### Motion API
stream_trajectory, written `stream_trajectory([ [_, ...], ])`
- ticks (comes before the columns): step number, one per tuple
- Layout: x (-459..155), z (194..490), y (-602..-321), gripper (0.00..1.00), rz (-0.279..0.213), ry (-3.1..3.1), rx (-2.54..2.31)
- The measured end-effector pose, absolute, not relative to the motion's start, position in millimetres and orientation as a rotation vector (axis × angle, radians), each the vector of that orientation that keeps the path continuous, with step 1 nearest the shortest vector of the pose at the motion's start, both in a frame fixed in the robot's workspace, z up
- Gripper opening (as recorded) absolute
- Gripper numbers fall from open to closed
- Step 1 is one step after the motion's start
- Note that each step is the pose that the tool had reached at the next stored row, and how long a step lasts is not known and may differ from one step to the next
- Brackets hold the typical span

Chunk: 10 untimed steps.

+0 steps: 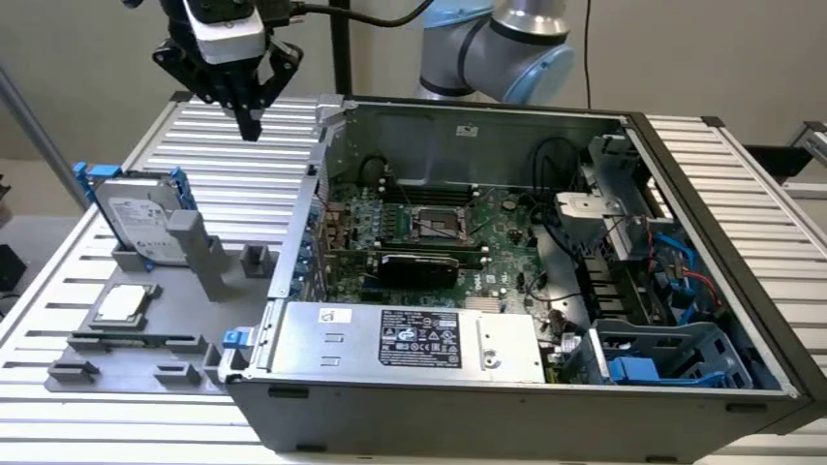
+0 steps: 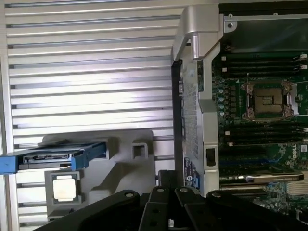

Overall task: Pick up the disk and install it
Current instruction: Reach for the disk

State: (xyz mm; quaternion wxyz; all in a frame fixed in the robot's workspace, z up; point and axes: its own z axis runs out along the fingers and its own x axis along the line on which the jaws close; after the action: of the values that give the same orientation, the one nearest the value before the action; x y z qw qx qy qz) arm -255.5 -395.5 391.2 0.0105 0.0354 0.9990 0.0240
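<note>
Nearest the exterior camera, the open case (image 1: 517,412) filled the lower right of the frame. You had the claw (image 1: 247,124) in the upper left, over the slatted table (image 1: 246,194) just outside the case wall, fingers drawn together and gripping nothing. The disk (image 1: 135,221) stood on edge in the grey holder (image 1: 194,254) at mid-left, lower in the frame than the claw and toward the exterior view's left, well apart from it. Seen edge-on from the wrist, the disk (image 2: 53,156) ran its top edge crosswise to the case wall. By this evidence, the pick had not yet been made.
</note>
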Motion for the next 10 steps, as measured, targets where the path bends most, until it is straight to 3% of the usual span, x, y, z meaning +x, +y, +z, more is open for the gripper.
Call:
stream_trajectory([
  [10, -301, 388, -392, 0.00, 0.074, 3.118, 0.110],
])
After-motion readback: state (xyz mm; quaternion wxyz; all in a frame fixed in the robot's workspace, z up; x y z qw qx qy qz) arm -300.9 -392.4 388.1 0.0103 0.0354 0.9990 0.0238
